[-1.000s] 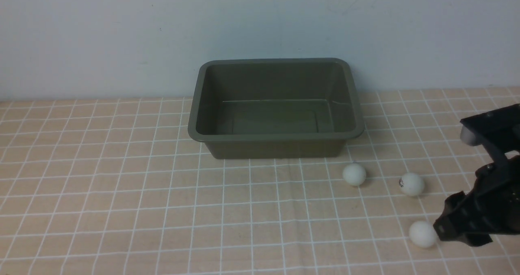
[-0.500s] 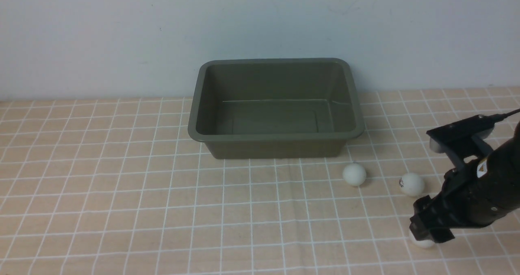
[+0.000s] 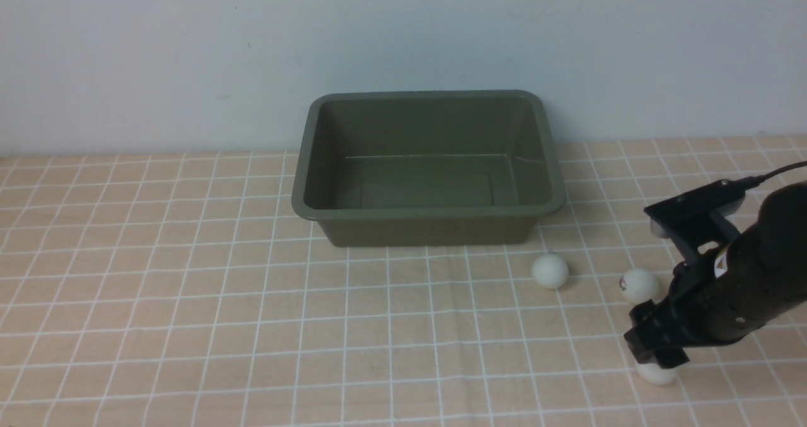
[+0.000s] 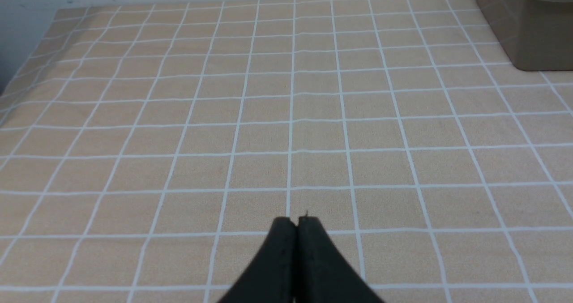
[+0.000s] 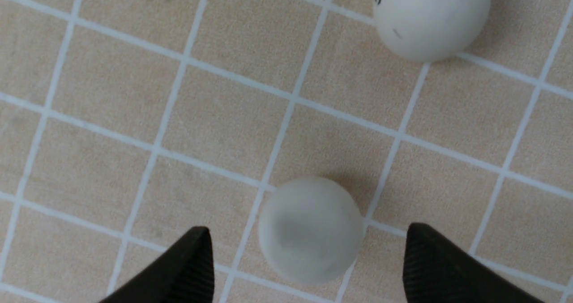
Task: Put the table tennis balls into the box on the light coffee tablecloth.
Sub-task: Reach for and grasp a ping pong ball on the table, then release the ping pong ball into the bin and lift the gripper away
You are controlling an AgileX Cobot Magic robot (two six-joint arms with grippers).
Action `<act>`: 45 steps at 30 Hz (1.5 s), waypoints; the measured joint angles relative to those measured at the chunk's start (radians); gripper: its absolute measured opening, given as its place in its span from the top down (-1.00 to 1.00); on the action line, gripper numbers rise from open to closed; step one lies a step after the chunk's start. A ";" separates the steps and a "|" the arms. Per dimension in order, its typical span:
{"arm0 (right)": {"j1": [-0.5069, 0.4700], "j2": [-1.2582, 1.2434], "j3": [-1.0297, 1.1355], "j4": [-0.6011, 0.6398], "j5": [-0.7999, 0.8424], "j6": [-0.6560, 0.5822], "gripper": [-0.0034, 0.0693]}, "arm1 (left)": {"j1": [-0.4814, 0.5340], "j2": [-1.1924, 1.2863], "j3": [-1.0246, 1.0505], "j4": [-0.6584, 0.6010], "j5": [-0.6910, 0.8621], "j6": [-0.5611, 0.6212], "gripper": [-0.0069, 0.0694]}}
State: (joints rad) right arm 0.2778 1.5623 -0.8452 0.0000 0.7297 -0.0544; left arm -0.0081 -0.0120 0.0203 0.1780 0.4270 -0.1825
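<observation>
Hanging low over the cloth (image 3: 189, 301), the right gripper (image 3: 656, 354) has its jaws spread wide, one on each side of the near ball (image 3: 657, 374); the right wrist view shows a gap on both sides. That ball rests on the cloth, right of the box (image 3: 429, 212) and nearer the robot. The marked ball (image 3: 639, 285) lies just beyond the gripper, and the third ball (image 3: 550, 270) sits near the box's front right corner. The left gripper (image 4: 296, 226) has its jaws pressed together above bare cloth, apart from the box.
</observation>
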 joint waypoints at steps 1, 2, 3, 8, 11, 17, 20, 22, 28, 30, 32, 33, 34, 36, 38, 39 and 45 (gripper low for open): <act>0.000 0.007 -0.001 0.000 -0.004 0.001 -0.51 | 0.000 0.000 0.000 0.000 0.000 0.000 1.00; 0.000 0.016 -0.001 0.000 -0.006 0.001 -0.51 | 0.000 0.000 0.000 0.000 0.000 0.000 1.00; 0.000 0.024 -0.001 0.000 -0.007 0.001 -0.51 | 0.000 0.000 0.000 0.000 0.000 0.000 1.00; 0.000 0.073 -0.001 0.000 -0.007 0.002 -0.51 | 0.000 0.000 0.000 0.000 0.000 0.000 1.00; 0.000 0.089 -0.001 0.000 -0.007 0.002 -0.51 | 0.000 0.000 0.000 0.000 0.000 0.000 1.00; 0.000 0.132 -0.006 0.000 -0.010 0.002 -0.38 | 0.000 0.000 0.000 0.000 0.000 0.000 1.00; 0.000 0.140 -0.011 0.000 -0.014 0.002 -0.20 | 0.000 0.000 0.000 0.000 0.000 0.000 1.00; 0.000 0.140 -0.016 0.000 -0.016 0.003 -0.09 | 0.000 0.000 0.000 0.000 0.000 0.000 1.00; 0.000 0.143 -0.126 0.043 0.106 -0.002 -0.09 | 0.000 0.000 0.000 0.000 0.000 0.000 1.00; 0.000 0.143 -0.202 0.082 0.179 -0.024 -0.09 | 0.000 0.000 0.000 0.000 0.000 0.000 1.00; 0.000 0.143 -0.289 0.137 0.247 -0.064 -0.09 | 0.000 0.000 0.000 0.000 0.000 0.000 1.00; 0.000 0.143 -0.299 0.137 0.252 -0.064 -0.09 | 0.000 0.000 0.000 0.000 0.000 0.000 1.00; 0.000 0.143 -0.363 0.184 0.285 -0.099 -0.09 | 0.000 0.000 0.000 0.000 0.000 0.000 1.00; 0.000 0.143 -0.444 0.250 0.300 -0.148 -0.09 | 0.000 0.000 0.000 0.000 0.000 0.000 1.00; 0.000 0.151 -0.537 0.299 0.295 -0.191 -0.09 | 0.000 0.000 0.000 0.000 0.000 0.000 1.00; 0.000 0.161 -0.569 0.318 0.287 -0.208 -0.09 | 0.000 0.000 0.000 0.000 0.000 0.000 1.00; 0.000 0.328 -0.803 0.355 0.273 -0.242 -0.09 | 0.000 0.000 0.000 0.000 0.000 0.000 1.00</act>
State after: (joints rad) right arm 0.2778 1.8907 -1.6481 0.3551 1.0024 -0.2963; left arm -0.0081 -0.0120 0.0203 0.1780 0.4270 -0.1825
